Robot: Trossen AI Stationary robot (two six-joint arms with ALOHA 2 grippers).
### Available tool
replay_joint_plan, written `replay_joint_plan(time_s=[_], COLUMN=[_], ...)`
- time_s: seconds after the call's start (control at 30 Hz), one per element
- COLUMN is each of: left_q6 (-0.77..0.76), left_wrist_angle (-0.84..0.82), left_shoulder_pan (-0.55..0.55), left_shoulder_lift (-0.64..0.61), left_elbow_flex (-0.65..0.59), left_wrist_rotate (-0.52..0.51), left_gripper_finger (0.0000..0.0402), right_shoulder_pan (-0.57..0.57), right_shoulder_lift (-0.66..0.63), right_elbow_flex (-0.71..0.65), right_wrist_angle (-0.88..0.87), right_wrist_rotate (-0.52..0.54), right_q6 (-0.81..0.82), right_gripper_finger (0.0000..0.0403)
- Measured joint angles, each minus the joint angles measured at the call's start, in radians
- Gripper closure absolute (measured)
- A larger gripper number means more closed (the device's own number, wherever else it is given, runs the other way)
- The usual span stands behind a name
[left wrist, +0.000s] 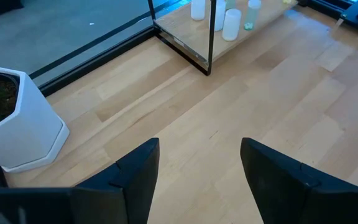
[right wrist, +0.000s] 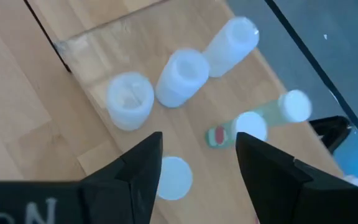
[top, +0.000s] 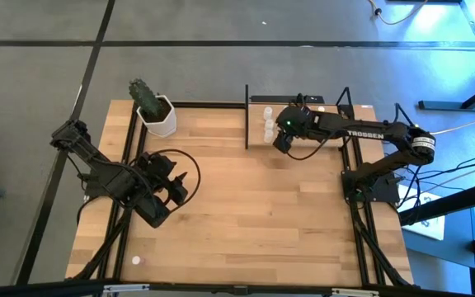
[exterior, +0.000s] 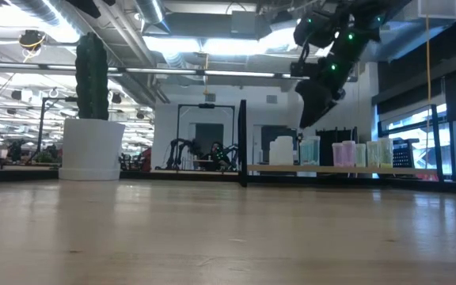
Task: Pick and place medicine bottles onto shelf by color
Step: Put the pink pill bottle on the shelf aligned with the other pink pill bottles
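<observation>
White-capped medicine bottles (right wrist: 180, 76) are seen directly below the right gripper (right wrist: 197, 163), three of them in a row just ahead of its fingertips, with one more white cap (right wrist: 174, 177) lying between the two fingers and partly hidden by one of them. Nothing is held: the jaws stand apart with bare board visible between them. To one side of the fingers, a green-tinted bottle (right wrist: 272, 112) is seen, and further pale, pink and yellowish bottles (exterior: 345, 153) are lined along the shelf (exterior: 331, 169) in the low view, beneath the raised gripper. The shelf's light-wood board is bounded by thin black uprights (top: 246, 115).

The step in hand is judged to be a release or a hover over the white group on the shelf, rather than a pick, since the gripper is well above the caps and empty. One small white bottle (top: 136, 261) is seen on the table, near the left gripper (left wrist: 197, 165), which is parked open and empty, with the white plant pot (left wrist: 17, 118) just beside it. A descent onto that stray bottle, followed by a carry to the white group, is probably called for next.
</observation>
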Motion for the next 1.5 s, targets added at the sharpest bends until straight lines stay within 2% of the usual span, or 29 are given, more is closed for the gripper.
replay_joint_plan(time_s=[0.13, 0.4, 0.5, 0.63, 0.73, 0.8, 1.1, 1.23, 1.5], left_q6=[0.001, 0.085, 0.101, 0.087, 0.009, -0.058, -0.229, -0.259, -0.297], left_wrist_angle=[-0.002, -0.001, 0.0, 0.041, 0.079, 0.11, 0.19, 0.225, 0.31], left_shoulder_pan=[0.0, -0.024, -0.049, -0.088, -0.121, -0.146, -0.285, -0.333, -0.406], left_shoulder_lift=[0.0, 0.0, 0.0, 0.0, 0.0, 0.004, 0.11, 0.181, 0.306], left_elbow_flex=[0.0, 0.0, 0.0, 0.0, 0.0, 0.0, 0.0, 0.0, 0.0], left_wrist_rotate=[0.025, 0.236, 0.369, 0.592, 0.737, 0.798, 0.975, 0.986, 1.014], left_gripper_finger=[0.0182, 0.0182, 0.0182, 0.0182, 0.0182, 0.0182, 0.0182, 0.0182, 0.0182], right_shoulder_pan=[0.009, 0.101, 0.148, 0.2, 0.233, 0.254, 0.301, 0.3, 0.3], right_shoulder_lift=[-0.015, -0.158, -0.208, -0.248, -0.257, -0.257, -0.257, -0.257, -0.257], right_elbow_flex=[0.071, 0.168, 0.196, 0.213, 0.213, 0.213, 0.213, 0.213, 0.213], right_wrist_angle=[-0.07, -0.098, -0.094, -0.085, -0.079, -0.069, -0.049, -0.014, 0.008], right_wrist_rotate=[0.002, 0.085, 0.053, -0.054, -0.129, -0.156, -0.285, -0.326, -0.327], right_q6=[-0.008, -0.041, -0.079, -0.089, -0.089, -0.09, -0.152, -0.152, -0.161], right_gripper_finger=[0.0196, 0.0196, 0.0196, 0.0196, 0.0196, 0.0196, 0.0196, 0.0196, 0.0196])
